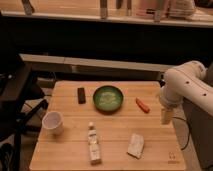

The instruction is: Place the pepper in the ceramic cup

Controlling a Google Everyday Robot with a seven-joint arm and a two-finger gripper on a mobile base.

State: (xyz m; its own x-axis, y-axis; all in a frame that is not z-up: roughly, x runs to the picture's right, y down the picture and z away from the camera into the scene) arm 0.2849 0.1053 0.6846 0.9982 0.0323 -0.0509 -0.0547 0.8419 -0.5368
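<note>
Pepper lies on the right part of the wooden table in the camera view, a small orange-red thing just right of the green bowl and apart from it; its long axis runs slantwise, from its far left end to its near right end; the gripper hangs at the table's right edge from the white arm, pointing down, so the pepper lies to its left and a little farther back, near but not touching; whether the gripper is wide or narrow I cannot tell; the ceramic cup stands upright near the left edge, well apart from the pepper, nearer the camera than the bowl; nothing shows inside the cup; the bowl's floor looks pale and mottled, food or glaze I cannot tell; a dark block, a bottle and a white packet also rest on the table; the grasp, I judge, should close across that slant.
</note>
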